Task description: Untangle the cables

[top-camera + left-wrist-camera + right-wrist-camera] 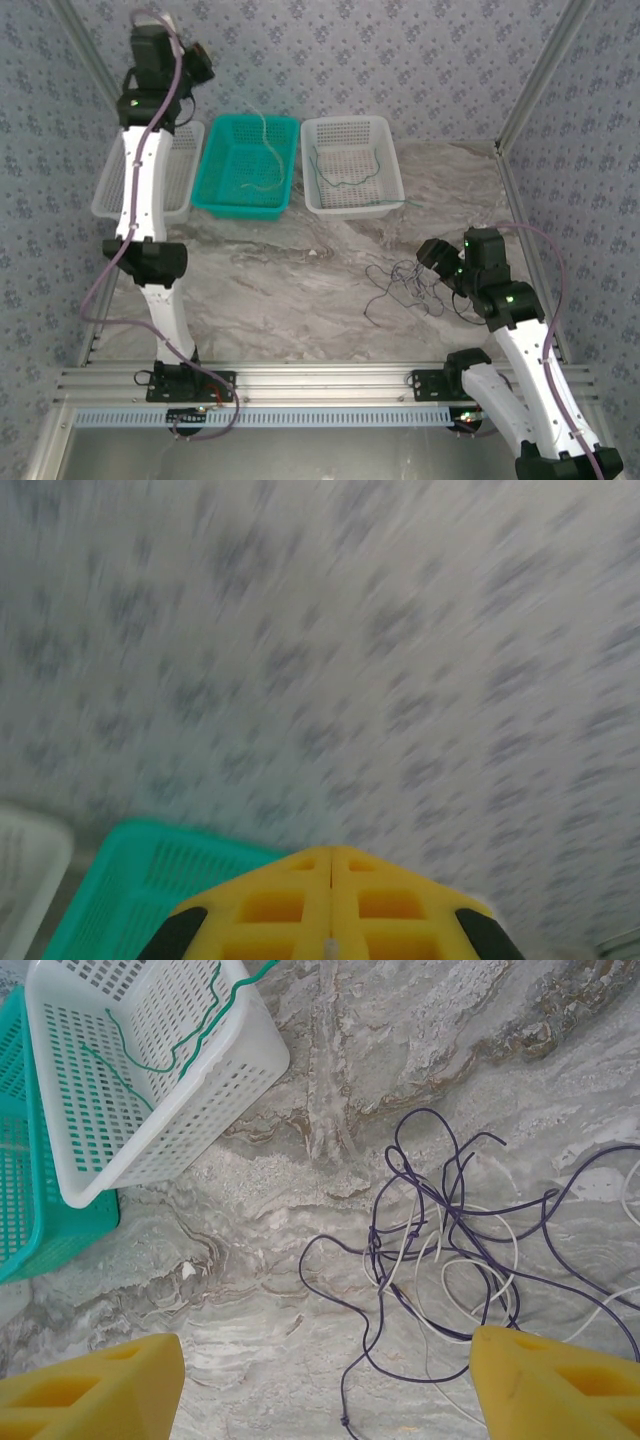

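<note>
The purple and pale cables (380, 1250) lie knotted on the table (450, 1040) at the near right, their loops crossing many times. A green cable (196, 1040) rests in the white basket (180, 1130) farther off, one end over its rim, and a pale cable (268, 150) lies in the teal basket (215, 190) to its left. The right hand (328, 1360) hangs over the tangle, released and spread wide. Closing there could catch both colours at once, tightening the knot or dragging the whole clump. The left hand (330, 855), clenched on a pale cable, points at the far wall, too distant to pin strands down.
</note>
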